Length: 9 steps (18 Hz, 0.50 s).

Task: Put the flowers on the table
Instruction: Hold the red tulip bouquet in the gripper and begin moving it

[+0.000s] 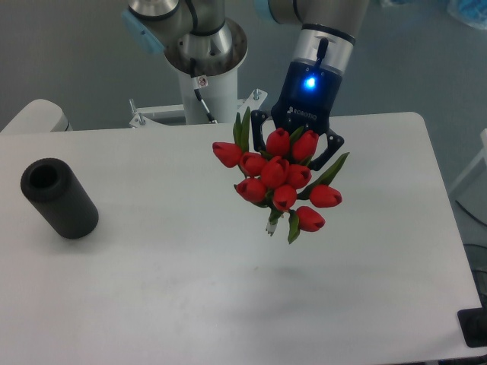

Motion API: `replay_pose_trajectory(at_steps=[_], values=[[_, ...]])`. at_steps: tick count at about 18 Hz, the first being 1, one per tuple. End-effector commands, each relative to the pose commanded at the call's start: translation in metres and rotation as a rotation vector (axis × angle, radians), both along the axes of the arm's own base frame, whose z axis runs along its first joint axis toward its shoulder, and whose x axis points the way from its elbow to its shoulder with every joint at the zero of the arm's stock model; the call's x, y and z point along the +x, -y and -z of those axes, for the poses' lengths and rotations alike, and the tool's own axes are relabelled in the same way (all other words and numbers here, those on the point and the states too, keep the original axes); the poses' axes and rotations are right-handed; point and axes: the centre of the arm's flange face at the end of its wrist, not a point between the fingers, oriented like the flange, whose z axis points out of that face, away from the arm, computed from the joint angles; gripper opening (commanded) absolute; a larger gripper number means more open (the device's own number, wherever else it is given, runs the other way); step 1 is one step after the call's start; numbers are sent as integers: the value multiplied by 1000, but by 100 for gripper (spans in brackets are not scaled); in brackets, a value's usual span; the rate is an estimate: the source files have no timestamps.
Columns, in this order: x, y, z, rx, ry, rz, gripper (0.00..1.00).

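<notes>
The flowers (pixel 280 185) are up in the air over the middle-right of the table (pixel 190 289), buds facing the camera, leaves poking out top-left and right, one cut stem end showing just below the cluster. A faint soft shadow sits on the tabletop below and slightly right of them, so I judge they are clear of the surface, not resting on it. The gripper (pixel 298 152) sits directly behind the bunch, blue status light on, dark finger linkages visible on both sides of the top buds. It appears clamped on the flowers, presumably on the stems, since nothing else supports them. Step in hand, as I read it: carry phase, bunch lifted, placement not yet done. Next move calls for lowering until the bunch touches the white top, then releasing, with a spot well apart from the black cylinder (pixel 58 198) standing upright at the left. Plenty of bare surface beneath. Hidden: the fingertips and the actual contact point are behind the buds, the long stems and the tie are mostly out of sight, so bunch tilt is hard to judge. The arm is cut off at the top edge; the base column (pixel 207 84) stands behind the far table edge.
</notes>
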Motion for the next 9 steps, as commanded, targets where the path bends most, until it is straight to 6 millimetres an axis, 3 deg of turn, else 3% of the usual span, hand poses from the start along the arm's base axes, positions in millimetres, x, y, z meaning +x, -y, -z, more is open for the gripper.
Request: replay_pose_trajectory(at_steps=[9], values=[[4,-5,2,-59,-40,-12,42]])
